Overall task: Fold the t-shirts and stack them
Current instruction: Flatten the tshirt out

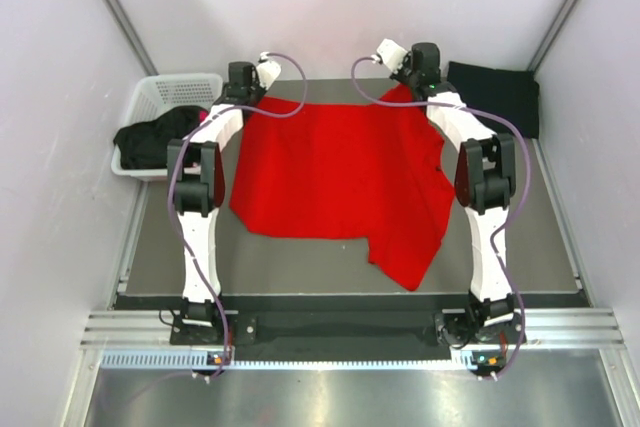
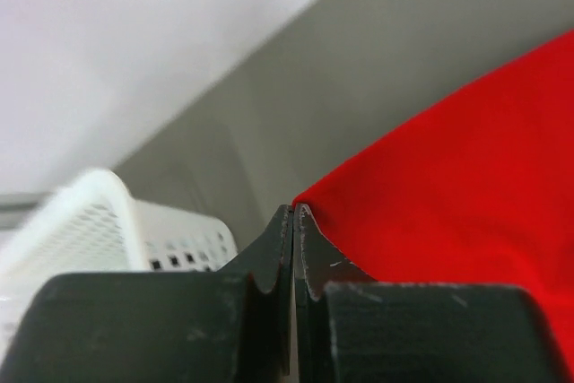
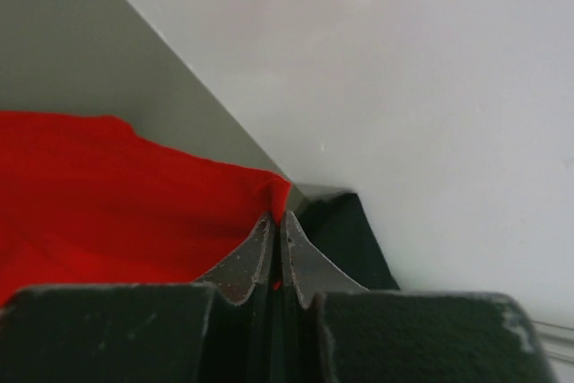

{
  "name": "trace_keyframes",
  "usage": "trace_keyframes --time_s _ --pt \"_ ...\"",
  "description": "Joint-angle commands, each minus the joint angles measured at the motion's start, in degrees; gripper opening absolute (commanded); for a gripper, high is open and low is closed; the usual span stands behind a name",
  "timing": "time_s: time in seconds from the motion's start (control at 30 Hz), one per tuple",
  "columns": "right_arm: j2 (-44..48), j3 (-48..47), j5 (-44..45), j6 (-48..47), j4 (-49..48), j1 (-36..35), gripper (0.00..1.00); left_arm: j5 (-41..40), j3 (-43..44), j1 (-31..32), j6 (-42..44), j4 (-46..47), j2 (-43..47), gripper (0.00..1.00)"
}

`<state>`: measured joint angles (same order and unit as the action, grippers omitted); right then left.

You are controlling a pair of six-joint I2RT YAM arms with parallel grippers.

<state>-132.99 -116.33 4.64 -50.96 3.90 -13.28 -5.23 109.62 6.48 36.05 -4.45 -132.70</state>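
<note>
A large red t-shirt (image 1: 340, 172) lies spread over the middle of the dark table, its lower right part hanging toward the near edge. My left gripper (image 1: 243, 97) is at the shirt's far left corner. In the left wrist view the gripper (image 2: 295, 208) is shut, and the red cloth (image 2: 448, 177) runs out from its tips. My right gripper (image 1: 425, 82) is at the far right corner. In the right wrist view it (image 3: 277, 217) is shut with red cloth (image 3: 134, 195) pinched between its jaws. A folded black t-shirt (image 1: 495, 95) lies at the back right, also showing in the right wrist view (image 3: 345, 239).
A white lattice basket (image 1: 175, 89) stands at the back left with black cloth (image 1: 155, 137) spilling out of it; it also shows in the left wrist view (image 2: 99, 221). White walls enclose the table on the left, back and right.
</note>
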Motion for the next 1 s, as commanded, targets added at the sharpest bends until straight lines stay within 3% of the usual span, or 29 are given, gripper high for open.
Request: trace_keyframes --time_s 0.0,0.2,0.37,0.57,0.97 --pt "2.72 -3.11 -0.78 1.56 5.06 0.36 0.00 0.57 3.75 -1.12 -5.98 -0.29 2.45 0.00" --pt "6.68 -2.06 -1.57 3.58 9.72 -0.61 0.00 11.02 12.36 -1.03 -9.34 -14.69 2.98 0.00" --pt "8.97 -0.74 -3.76 7.62 16.04 -0.52 0.00 16.22 10.01 -1.21 -8.19 -24.72 4.91 0.00" --pt "9.33 -0.03 -5.79 11.84 23.43 -0.34 0.00 15.00 1.57 -3.13 -8.27 -21.41 7.46 0.00" --pt "11.70 0.23 -2.27 13.43 26.15 2.47 0.00 15.60 2.79 -5.42 -10.39 -19.37 8.51 0.00"
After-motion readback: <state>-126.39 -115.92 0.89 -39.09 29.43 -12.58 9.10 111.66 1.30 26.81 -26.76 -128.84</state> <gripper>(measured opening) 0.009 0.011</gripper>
